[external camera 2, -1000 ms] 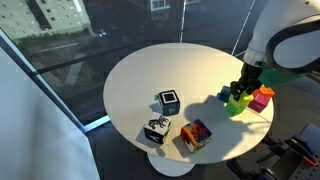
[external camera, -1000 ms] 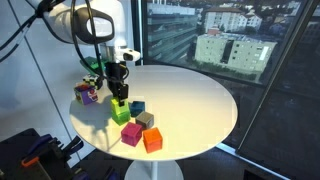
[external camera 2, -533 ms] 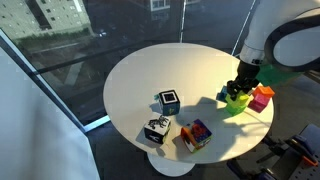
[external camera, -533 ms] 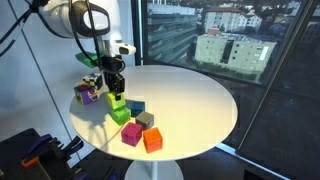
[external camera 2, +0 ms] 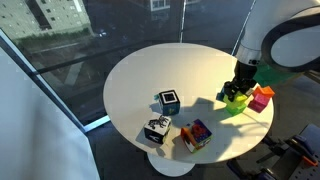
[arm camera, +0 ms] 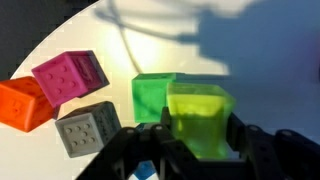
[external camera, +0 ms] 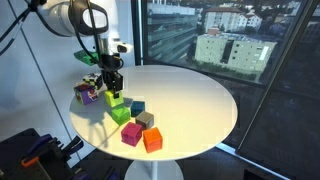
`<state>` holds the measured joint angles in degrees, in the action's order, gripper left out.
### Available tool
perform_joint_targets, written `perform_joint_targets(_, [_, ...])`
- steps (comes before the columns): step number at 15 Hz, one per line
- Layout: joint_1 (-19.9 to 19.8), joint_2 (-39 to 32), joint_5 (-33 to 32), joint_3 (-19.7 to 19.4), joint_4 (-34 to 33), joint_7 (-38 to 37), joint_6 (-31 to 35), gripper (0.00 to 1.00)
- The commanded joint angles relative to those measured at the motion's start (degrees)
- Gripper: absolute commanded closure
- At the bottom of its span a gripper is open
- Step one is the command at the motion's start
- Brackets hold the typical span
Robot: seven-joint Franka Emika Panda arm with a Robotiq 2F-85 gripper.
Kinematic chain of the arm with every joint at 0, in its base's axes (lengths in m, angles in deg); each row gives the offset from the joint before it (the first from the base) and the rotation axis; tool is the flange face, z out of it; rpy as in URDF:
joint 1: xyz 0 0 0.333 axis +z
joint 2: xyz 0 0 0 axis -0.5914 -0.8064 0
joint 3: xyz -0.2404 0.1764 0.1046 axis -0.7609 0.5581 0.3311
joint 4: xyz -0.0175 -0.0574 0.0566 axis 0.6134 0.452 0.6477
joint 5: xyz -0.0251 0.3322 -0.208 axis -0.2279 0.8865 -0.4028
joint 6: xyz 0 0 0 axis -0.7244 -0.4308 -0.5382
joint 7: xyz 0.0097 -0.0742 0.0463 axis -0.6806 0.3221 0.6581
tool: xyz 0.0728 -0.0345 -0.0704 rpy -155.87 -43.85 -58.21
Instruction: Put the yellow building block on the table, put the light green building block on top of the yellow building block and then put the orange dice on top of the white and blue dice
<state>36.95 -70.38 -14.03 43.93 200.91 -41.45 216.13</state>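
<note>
Pinches a yellow block point(arm camera: 200, 115) tight between the fingers point(arm camera: 245, 142) of the gripper point(external camera: 113, 90). Holds it just above the green block point(arm camera: 150, 98), low over the table point(external camera: 190, 95); cannot tell whether touching. Looks close to finishing step one; stacking green on yellow not yet done. Shows purple-and-orange die point(external camera 2: 196, 134) and white die point(external camera 2: 155, 130) unstacked, well apart from the green block. Shows no containers.

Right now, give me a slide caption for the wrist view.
Gripper clasping the yellow building block above the light green building block.
</note>
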Motion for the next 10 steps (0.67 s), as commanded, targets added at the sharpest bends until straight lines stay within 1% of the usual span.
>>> perform_joint_targets(1, [-0.05,0.00,0.02,0.03,-0.07,0.04,-0.12,0.48])
perform_joint_targets(7, [-0.05,0.00,0.02,0.03,-0.07,0.04,-0.12,0.48])
perform_joint_targets(8, [0.03,-0.05,-0.21,0.11,-0.19,-0.19,-0.08,0.73])
perform_joint_targets(10, [0.19,-0.29,-0.28,0.26,-0.54,-0.34,-0.12,0.73])
